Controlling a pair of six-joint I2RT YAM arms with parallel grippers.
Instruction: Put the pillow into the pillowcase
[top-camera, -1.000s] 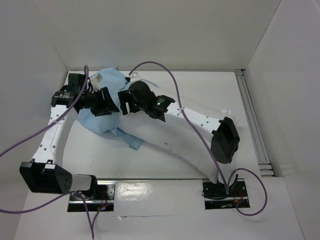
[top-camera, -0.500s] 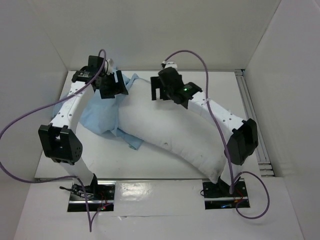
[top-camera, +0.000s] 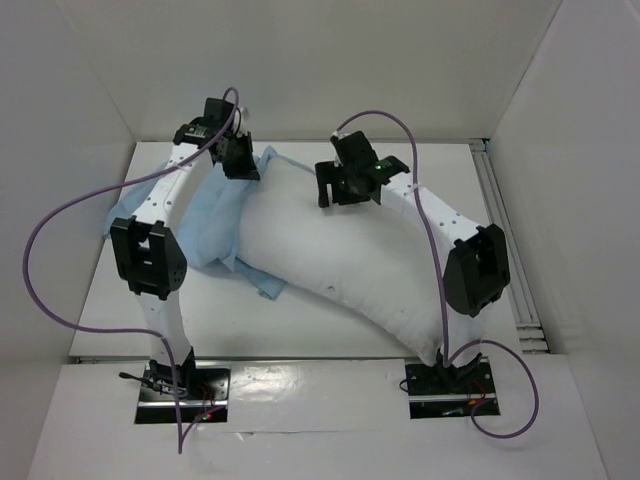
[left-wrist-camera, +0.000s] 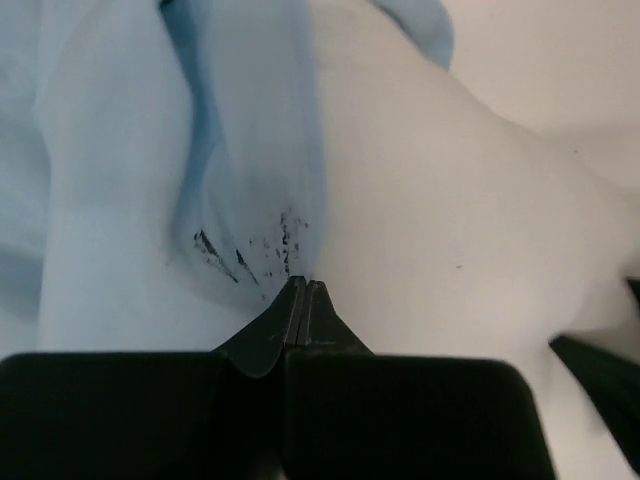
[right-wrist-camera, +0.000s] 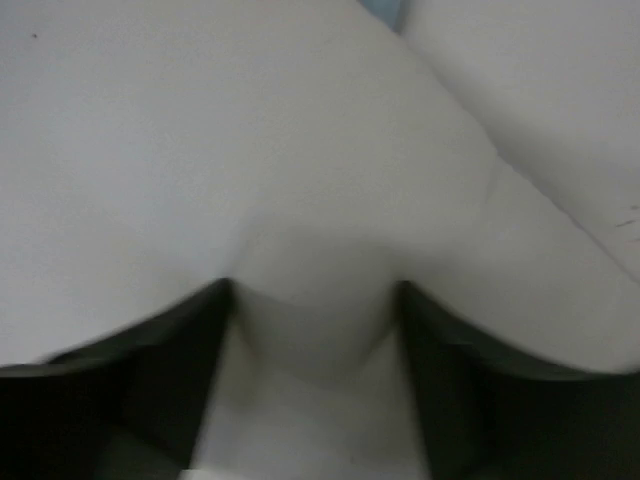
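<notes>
The pillow (top-camera: 340, 260) is a plump white cushion lying diagonally across the table. The light blue pillowcase (top-camera: 205, 225) lies crumpled against its left end. My left gripper (top-camera: 240, 160) is at the pillowcase's far edge. In the left wrist view a blue fold of the pillowcase (left-wrist-camera: 255, 150), marked with dark smudges, runs into the tips of the left gripper (left-wrist-camera: 303, 285), which are shut on it beside the pillow (left-wrist-camera: 450, 200). My right gripper (top-camera: 345, 190) is on the pillow's far end. In the right wrist view the right gripper (right-wrist-camera: 315, 300) is open, with the pillow (right-wrist-camera: 250, 130) bulging between its fingers (right-wrist-camera: 150, 380).
White walls enclose the table on the back, left and right. A metal rail (top-camera: 505, 240) runs along the right side. Purple cables (top-camera: 70, 215) loop over both arms. Bare tabletop (top-camera: 300, 335) shows in front of the pillow.
My left arm swung from over the pillowcase to its far edge, and its gripper closed there. My right gripper moved right and farther back onto the pillow's far end. More of the pillow shows.
</notes>
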